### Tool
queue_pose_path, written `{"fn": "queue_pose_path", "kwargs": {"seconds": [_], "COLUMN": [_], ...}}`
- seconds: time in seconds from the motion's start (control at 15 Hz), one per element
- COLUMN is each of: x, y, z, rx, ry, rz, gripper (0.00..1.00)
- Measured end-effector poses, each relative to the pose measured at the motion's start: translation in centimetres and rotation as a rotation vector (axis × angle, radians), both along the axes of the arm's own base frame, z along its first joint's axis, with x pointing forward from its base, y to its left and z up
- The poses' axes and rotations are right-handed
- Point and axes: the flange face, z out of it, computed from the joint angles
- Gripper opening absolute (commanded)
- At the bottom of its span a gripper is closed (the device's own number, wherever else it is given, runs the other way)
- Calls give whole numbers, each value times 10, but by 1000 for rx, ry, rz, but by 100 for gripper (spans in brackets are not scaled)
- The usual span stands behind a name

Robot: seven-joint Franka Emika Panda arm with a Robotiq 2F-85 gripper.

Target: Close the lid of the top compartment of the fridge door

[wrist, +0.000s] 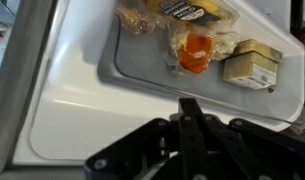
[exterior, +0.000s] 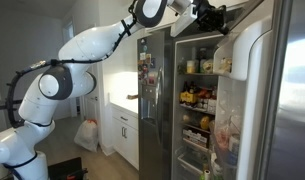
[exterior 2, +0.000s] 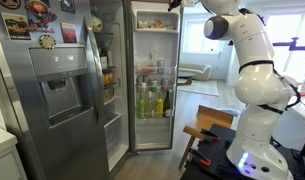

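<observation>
A white Franka arm (exterior: 92, 45) reaches over the open refrigerator, its black Robotiq gripper (exterior: 207, 15) high at the top of the fridge door (exterior: 292, 100), whose grey steel outside faces the camera beside its white moulded lining. The top compartment (exterior: 240, 45) sits uppermost on that lining, just below and beside the gripper. In the wrist view the gripper (wrist: 192, 108) shows its jaws drawn together to a narrow tip with nothing between them, the tip close against the white plastic just beside the lid (wrist: 152, 55); whether it touches cannot be told. The lid stands open, raised from the compartment, and through its semi-clear plastic show a yellowish packet (wrist: 177, 12), an orange item (wrist: 195, 52) and a small pale box (wrist: 252, 65). A grey metal edge (wrist: 22, 80) borders the white plastic on one side. Inside the fridge, bottles (exterior 2: 152, 100) crowd a middle shelf, with yellow items (exterior: 190, 97) on another. The neighbouring dark steel door (exterior: 150, 80) carries papers, and in an exterior view a steel door with a dispenser (exterior 2: 57, 92) and magnets (exterior 2: 37, 15) fills the foreground. White cabinets (exterior: 122, 125) and a white bag (exterior: 87, 133) stand beyond the arm.
</observation>
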Motion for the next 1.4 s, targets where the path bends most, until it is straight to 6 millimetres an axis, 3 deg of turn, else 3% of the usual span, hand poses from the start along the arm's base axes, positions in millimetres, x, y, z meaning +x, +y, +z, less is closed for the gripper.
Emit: {"fn": "queue_pose_path", "kwargs": {"seconds": [0.33,0.73,1.4], "x": [-4,4,0], "y": [-13,-25,-22], "z": [0,-15,-20], "rx": [-17,-29,9], "ry": [-27,-25,69], "rz": [-29,-57,-42], "gripper": [0,0,0]}}
